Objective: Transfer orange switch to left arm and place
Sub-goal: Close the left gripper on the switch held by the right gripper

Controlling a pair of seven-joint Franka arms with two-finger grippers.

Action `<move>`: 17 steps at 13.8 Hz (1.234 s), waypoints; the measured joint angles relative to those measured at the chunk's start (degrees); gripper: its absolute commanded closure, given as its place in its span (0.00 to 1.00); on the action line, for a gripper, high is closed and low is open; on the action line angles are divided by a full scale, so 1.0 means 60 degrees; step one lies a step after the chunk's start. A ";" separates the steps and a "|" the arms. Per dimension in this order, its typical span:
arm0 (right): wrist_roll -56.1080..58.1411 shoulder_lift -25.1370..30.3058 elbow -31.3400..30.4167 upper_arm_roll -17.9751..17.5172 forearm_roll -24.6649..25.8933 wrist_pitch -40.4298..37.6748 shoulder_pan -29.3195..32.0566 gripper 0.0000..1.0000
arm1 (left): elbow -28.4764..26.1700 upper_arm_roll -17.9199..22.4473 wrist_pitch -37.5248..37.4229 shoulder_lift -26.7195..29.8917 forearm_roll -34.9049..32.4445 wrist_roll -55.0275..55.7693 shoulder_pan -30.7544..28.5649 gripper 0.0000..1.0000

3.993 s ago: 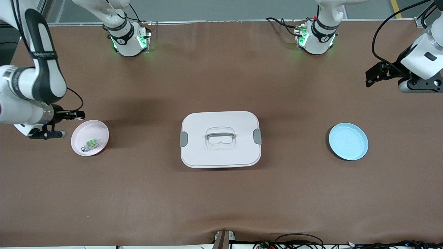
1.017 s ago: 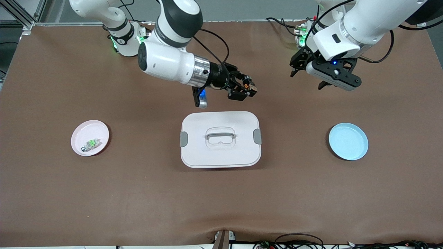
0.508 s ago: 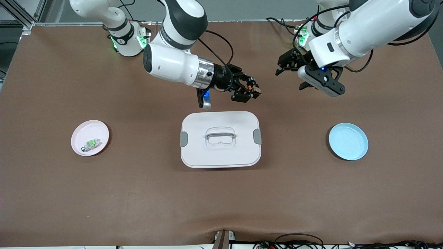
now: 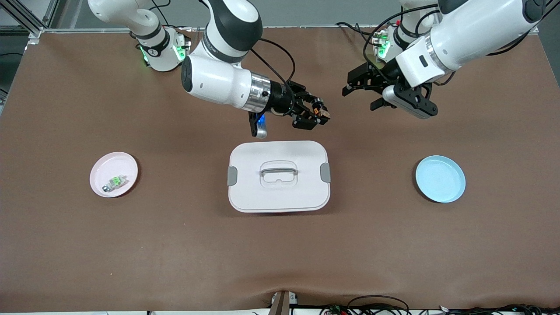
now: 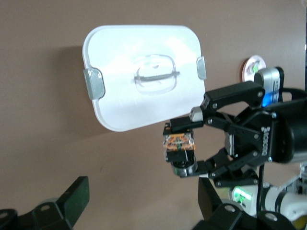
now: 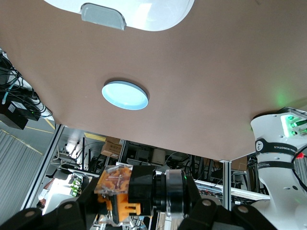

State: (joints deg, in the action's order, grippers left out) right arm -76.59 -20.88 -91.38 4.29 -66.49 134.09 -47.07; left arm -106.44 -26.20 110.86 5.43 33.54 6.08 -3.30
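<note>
The orange switch [image 4: 323,113] is a tiny black and orange block, and my right gripper [image 4: 321,115] is shut on it. They hang over the table between the white lidded box [image 4: 278,176] and the robots' bases. In the right wrist view the switch [image 6: 117,190] sits between the right gripper [image 6: 120,203] jaws. My left gripper [image 4: 359,98] is open and faces the switch from the left arm's end, with a gap between them. In the left wrist view the switch [image 5: 180,143] hangs apart from the open left gripper [image 5: 144,203], with the box [image 5: 144,72] past it.
A pink plate [image 4: 113,174] holding a green-and-white component [image 4: 115,181] lies toward the right arm's end of the table. A light blue plate [image 4: 440,179] lies toward the left arm's end. The box stands between the two plates.
The left gripper has swung in toward the held switch, closing the gap. The right gripper moved far toward the left arm's end, then held still with the switch.
</note>
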 measured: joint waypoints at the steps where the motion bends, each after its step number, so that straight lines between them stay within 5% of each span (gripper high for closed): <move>1: 0.0000 -0.0001 0.0002 -0.0001 0.0000 0.0000 -0.0001 0.83 | -0.0221 -0.0154 0.0410 0.0055 0.0016 0.0212 0.0002 0.01; 17: -0.0002 -0.0004 0.0026 -0.0002 0.0000 -0.0018 -0.0003 0.83 | -0.1283 -0.1105 0.2231 -0.0045 0.0628 0.1184 0.0010 0.19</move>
State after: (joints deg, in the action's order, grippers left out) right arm -76.60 -20.91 -91.22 4.27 -66.49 133.98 -47.09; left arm -114.14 -32.83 124.25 5.17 37.31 13.19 -3.24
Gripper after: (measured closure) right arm 0.273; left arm 0.167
